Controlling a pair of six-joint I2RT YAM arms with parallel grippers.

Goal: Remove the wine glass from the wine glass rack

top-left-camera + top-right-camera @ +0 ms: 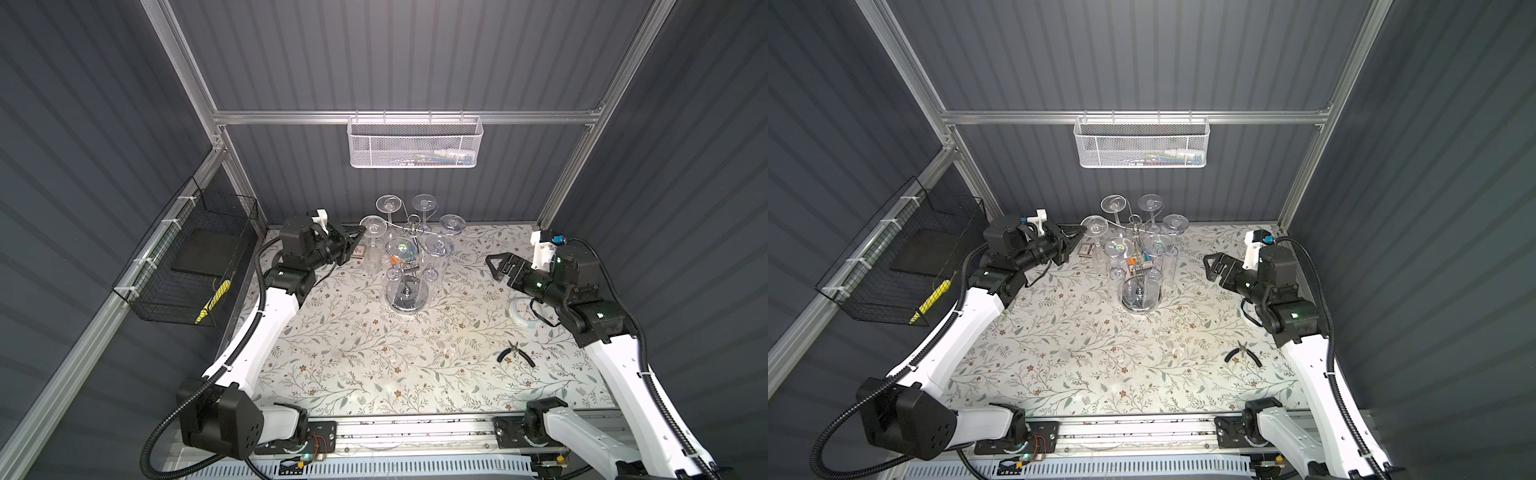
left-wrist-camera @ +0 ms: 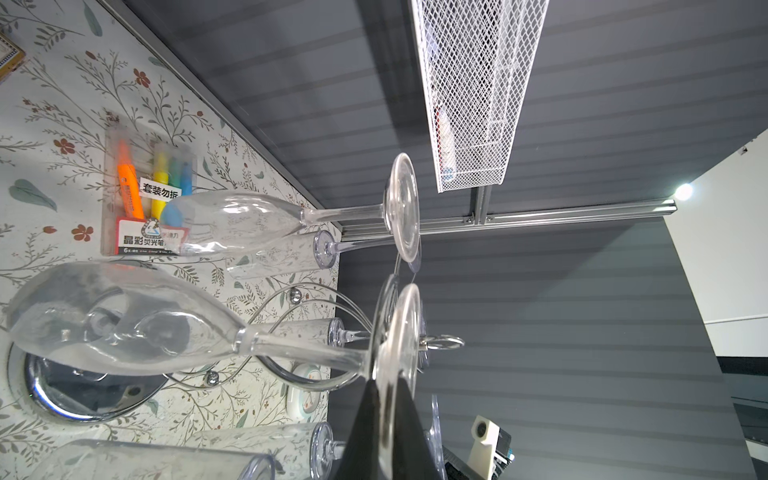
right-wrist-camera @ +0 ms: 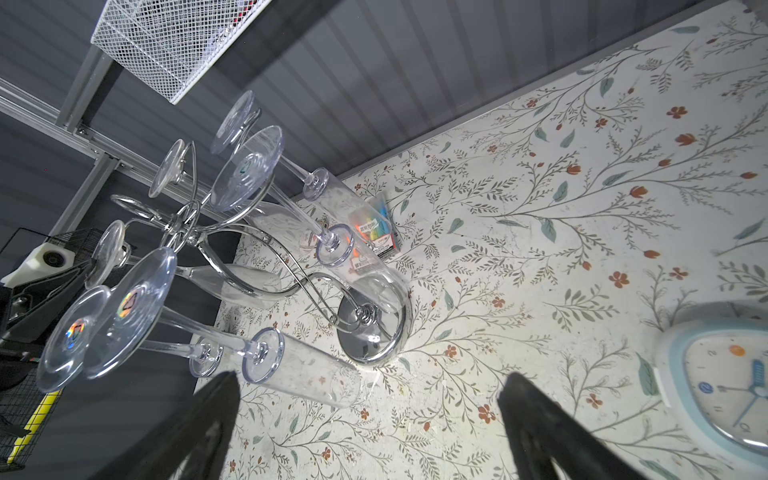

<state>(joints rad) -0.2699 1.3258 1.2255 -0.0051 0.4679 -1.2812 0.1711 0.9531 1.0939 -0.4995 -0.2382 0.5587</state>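
In both top views, the wine glass rack (image 1: 409,299) (image 1: 1139,303) is seen standing at the back middle of the table (image 1: 374,374). A wine glass (image 1: 372,226) (image 1: 1095,225) is hung upside down on its left side. The foot of this glass is pinched by the closed left gripper (image 1: 360,237) (image 1: 1079,235). The right gripper (image 1: 495,266) (image 1: 1212,266) is held wide open and empty, well apart from the rack.

In the left wrist view, the foot of the wine glass (image 2: 124,320) is shown clamped edge-on in the left gripper (image 2: 386,386).

In the right wrist view, nothing is held in the spread right gripper (image 3: 372,376).

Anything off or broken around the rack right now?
Nothing stands out. All six glasses hang foot-up on the rack, none fallen. Left hand is shut on the foot of the leftmost glass; right hand is open, clear of the rack.
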